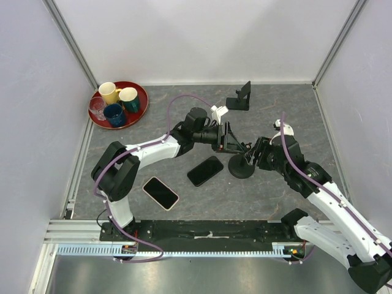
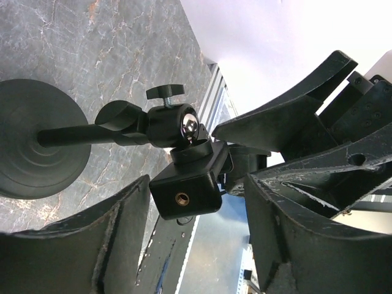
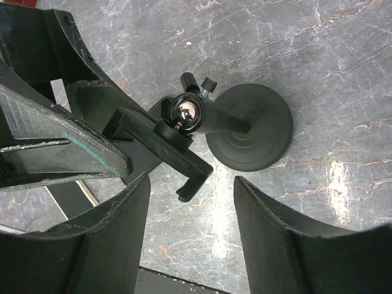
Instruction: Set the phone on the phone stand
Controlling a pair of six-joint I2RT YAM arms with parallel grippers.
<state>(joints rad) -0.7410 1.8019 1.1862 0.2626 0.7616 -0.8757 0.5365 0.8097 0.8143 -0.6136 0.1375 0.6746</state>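
Two phones lie flat on the table (image 1: pixel 275 110): a black phone (image 1: pixel 205 170) just on the near side of my left arm's wrist, and a pale phone (image 1: pixel 160 193) further to the near left, close to that arm's base. I cannot tell which one is meant, but the black one is handier. Its long axis runs from near-left to far-right. The phone stand (image 1: pixel 240 98) sits upright at the far edge of the table, well apart from both phones, with nothing on it. Neither gripper is at a phone; both meet at a round-based holder (image 1: pixel 242 166) in the middle of the table. The left gripper (image 2: pixel 196 184) has its fingers apart on either side of the holder's clamp head (image 2: pixel 185 195). One finger looks very close to it, though I cannot tell whether it touches. The right gripper (image 3: pixel 191 179) also has its fingers spread, with the holder's clamp between them. I judge the left arm the nearer one for the pickup. The black phone lies toward me and to the left of its fingers, so they would need to turn across the phone's short width.
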